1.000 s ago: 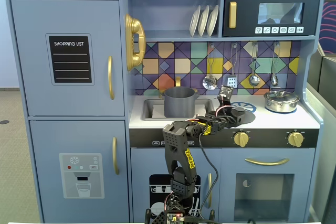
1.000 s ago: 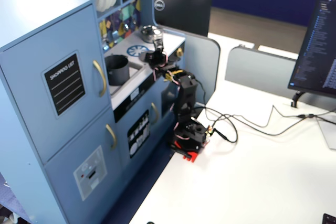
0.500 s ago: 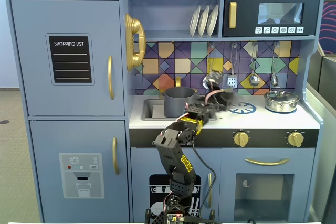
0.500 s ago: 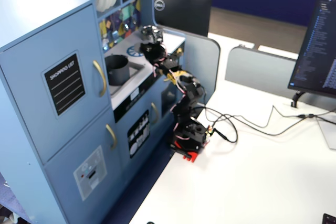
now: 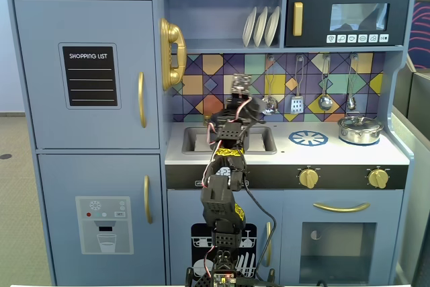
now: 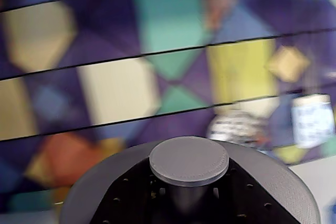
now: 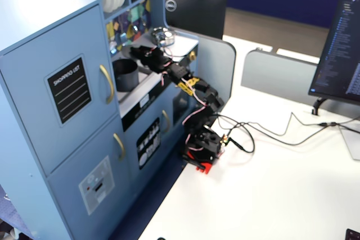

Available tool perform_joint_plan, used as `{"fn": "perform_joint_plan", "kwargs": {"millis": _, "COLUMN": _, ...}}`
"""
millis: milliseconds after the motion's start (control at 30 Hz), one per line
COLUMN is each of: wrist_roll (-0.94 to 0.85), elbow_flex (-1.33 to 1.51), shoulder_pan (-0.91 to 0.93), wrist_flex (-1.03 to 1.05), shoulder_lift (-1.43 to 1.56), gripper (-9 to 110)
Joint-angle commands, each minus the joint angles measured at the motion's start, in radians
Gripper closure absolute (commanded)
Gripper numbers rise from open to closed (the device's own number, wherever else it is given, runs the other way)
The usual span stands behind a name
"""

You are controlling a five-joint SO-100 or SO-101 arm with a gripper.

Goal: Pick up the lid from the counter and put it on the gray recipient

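Note:
In the wrist view the dark-gray lid (image 6: 281, 182) fills the bottom, its round knob (image 6: 189, 160) facing the camera. My gripper (image 6: 186, 195) is shut on the stem under the knob, with black fingers on either side. The lid hangs in the air in front of the coloured tile backsplash. In a fixed view the gripper (image 5: 240, 91) is raised above the sink (image 5: 195, 140). In a fixed view from the side, the matte gray pot (image 7: 125, 74) stands on the counter, with the gripper (image 7: 146, 53) above it and a little to its right. The pot cannot be made out in the front view.
A shiny silver pot with its lid (image 5: 360, 129) stands on the right of the counter. Utensils (image 5: 297, 104) hang on the backsplash behind the gripper. A gold toy telephone hangs to the upper left of the sink, and a shelf with plates (image 5: 261, 26) is above.

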Motion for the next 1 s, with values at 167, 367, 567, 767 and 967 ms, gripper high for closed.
{"fn": "perform_joint_plan", "kwargs": {"millis": 167, "wrist_roll": -0.046, "elbow_flex": 0.023, "shoulder_pan": -0.100, "wrist_flex": -0.097, "shoulder_lift": -0.040, "gripper": 102}}
{"fn": "perform_joint_plan", "kwargs": {"millis": 367, "wrist_roll": -0.057, "elbow_flex": 0.008, "shoulder_pan": -0.097, "wrist_flex": -0.166, "shoulder_lift": -0.137, "gripper": 102}}
{"fn": "perform_joint_plan", "kwargs": {"millis": 567, "wrist_roll": -0.071, "elbow_flex": 0.011, "shoulder_pan": -0.089, "wrist_flex": -0.183, "shoulder_lift": -0.163, "gripper": 102}}
{"fn": "perform_joint_plan", "kwargs": {"millis": 767, "wrist_roll": -0.075, "elbow_flex": 0.046, "shoulder_pan": -0.080, "wrist_flex": -0.155, "shoulder_lift": -0.114, "gripper": 102}}
{"fn": "perform_joint_plan", "kwargs": {"millis": 967, "wrist_roll": -0.083, "elbow_flex": 0.077, "shoulder_pan": -0.069, "wrist_flex": -0.129, "shoulder_lift": -0.066, "gripper": 102}}
